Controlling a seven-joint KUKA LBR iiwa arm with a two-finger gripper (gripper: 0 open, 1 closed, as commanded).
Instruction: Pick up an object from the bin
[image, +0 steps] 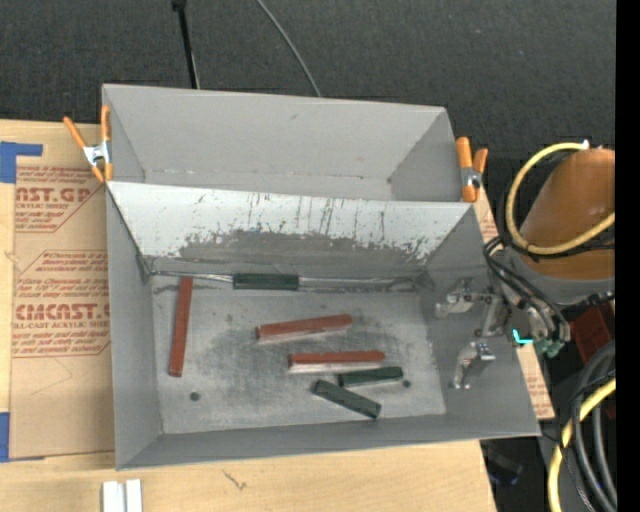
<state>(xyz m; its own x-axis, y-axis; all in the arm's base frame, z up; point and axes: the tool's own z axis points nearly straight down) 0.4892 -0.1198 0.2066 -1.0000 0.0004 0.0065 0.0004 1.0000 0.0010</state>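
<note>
Six slim bars lie on the floor of the grey bin (300, 150). The gripper (463, 337) hangs at the right, over the foot of the bin's sloping right wall. Its fingers (466, 370) look spread apart with nothing between them, and they stand clear of every bar.

Nearest to it is a small cluster in the front right part of the floor: a short dark green bar (372, 377), a red-brown bar (337, 358) just behind and touching it, and a darker bar (345, 398) lying slantwise just in front. A second red-brown bar (305, 328) sits a little further back. A third (180, 325) stands well apart along the left side, and a dark green one (265, 282) lies against the back wall.

The bars look stiff, light and smooth-faced, so they should neither bend nor crush, though a hard face may slide or swivel if pinched off-centre. The best hold is probably across the narrow width near the middle of a bar's length. In the cluster the neighbours leave little room for a finger on either side. The red-brown bar further back, with bare floor along both long edges, looks the easier pick.
</note>
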